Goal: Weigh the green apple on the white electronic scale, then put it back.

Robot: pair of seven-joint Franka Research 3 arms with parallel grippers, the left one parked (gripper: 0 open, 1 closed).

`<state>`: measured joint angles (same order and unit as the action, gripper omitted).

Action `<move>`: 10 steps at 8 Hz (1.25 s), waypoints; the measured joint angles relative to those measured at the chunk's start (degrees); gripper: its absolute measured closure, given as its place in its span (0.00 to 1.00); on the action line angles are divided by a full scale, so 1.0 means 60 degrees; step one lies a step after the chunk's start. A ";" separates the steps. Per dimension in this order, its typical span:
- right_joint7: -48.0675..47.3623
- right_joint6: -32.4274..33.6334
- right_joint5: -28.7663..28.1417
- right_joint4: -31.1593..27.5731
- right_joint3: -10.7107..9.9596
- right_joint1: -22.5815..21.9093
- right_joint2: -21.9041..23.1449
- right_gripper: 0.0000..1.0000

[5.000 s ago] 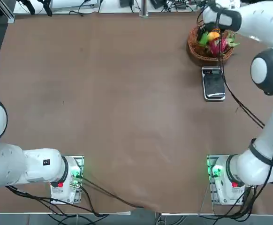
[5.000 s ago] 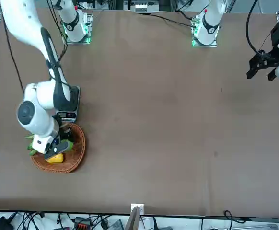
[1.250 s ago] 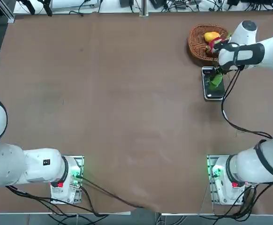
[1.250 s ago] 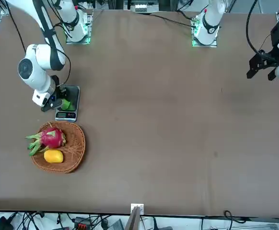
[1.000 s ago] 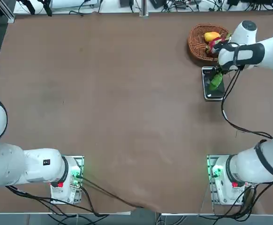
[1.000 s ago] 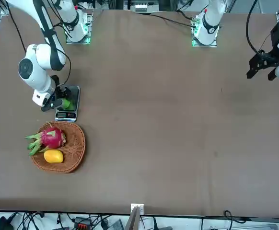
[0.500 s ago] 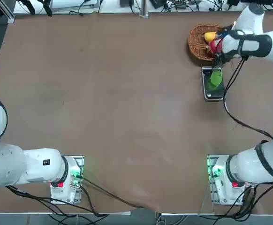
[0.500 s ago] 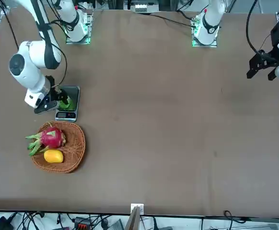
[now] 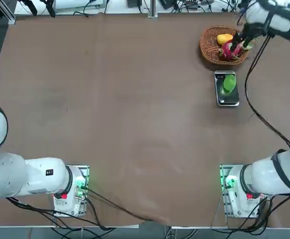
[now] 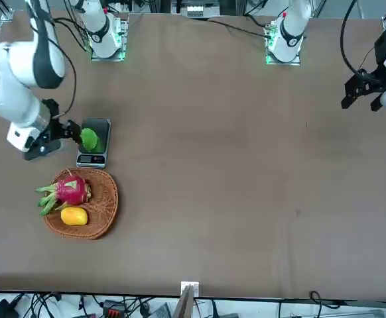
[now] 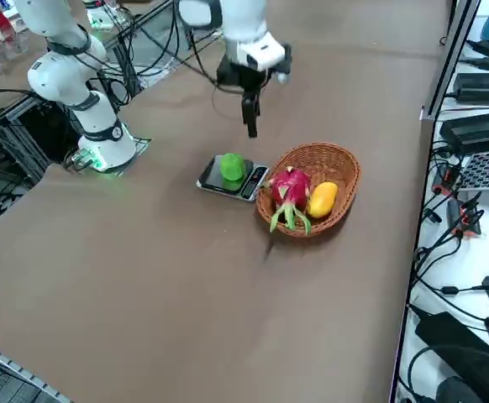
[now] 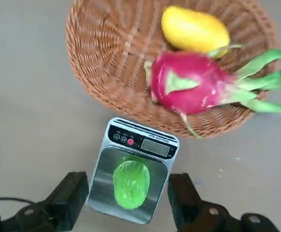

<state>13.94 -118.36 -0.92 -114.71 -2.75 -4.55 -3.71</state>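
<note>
My hand (image 12: 128, 200) hangs above the table (image 9: 125, 99), fingers (image 12: 72, 195) spread wide with nothing between them. It is clear of everything, raised over the scale (image 12: 133, 169).

Apple (image 12: 131, 178) sits on the scale's plate, alone, touching nothing else. The scale's display panel faces the basket (image 12: 106, 63).

Top view: scale (image 9: 226, 88) lies at about 2 o'clock on the table, apple (image 9: 229, 83) on it. Basket (image 9: 207, 52) is just beyond the scale at its 12 o'clock, near but not touching as far as I can tell.

Basket holds two things: a pink dragon fruit (image 12: 189, 87) with green leafy tips reaching over the rim, and a yellow fruit (image 12: 194, 30) beside it, on the side away from the scale. The two fruits touch or nearly touch.

Side view: my hand (image 11: 250, 117) points down, above the table beyond the scale (image 11: 232, 178) and the apple (image 11: 232, 166). Basket (image 11: 341, 172) is right beside the scale.
</note>
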 joint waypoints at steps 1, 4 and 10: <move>-0.0453 0.0492 -0.0001 0.0313 0.0017 -0.0075 0.0206 0.00; -0.1283 0.2011 -0.0001 0.1005 0.0046 -0.0243 0.0993 0.00; -0.1350 0.2859 -0.0001 0.1221 0.0022 -0.0239 0.2071 0.00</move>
<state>5.84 -101.20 -0.93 -107.39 -2.63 -5.98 8.72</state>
